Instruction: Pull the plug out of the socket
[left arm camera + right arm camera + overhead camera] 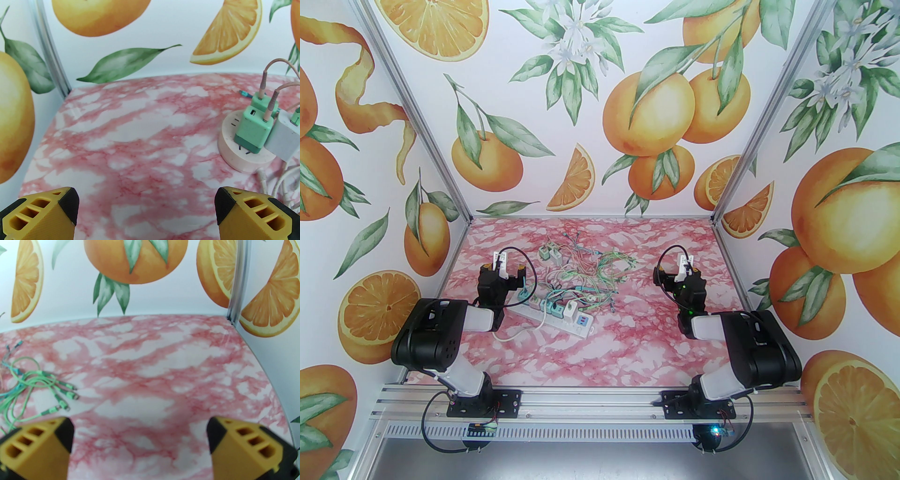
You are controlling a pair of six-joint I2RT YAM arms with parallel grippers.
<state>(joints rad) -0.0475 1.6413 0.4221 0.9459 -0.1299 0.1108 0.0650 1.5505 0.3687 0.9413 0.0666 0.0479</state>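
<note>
Nearest, an aluminium rail carries both arm bases. Beyond it spreads the pink marbled table. The left gripper and the right gripper hover over it with jaws spread wide. Just right of the left arm lies a white power strip with chargers plugged in, and tangled cables lie behind it. Farther back, a green plug sits in a round socket. Orange-printed walls close in the back and sides.

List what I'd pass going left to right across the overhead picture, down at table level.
The left pincer, open → long white power strip carrying mint-green plugs → right pincer, open.
</note>
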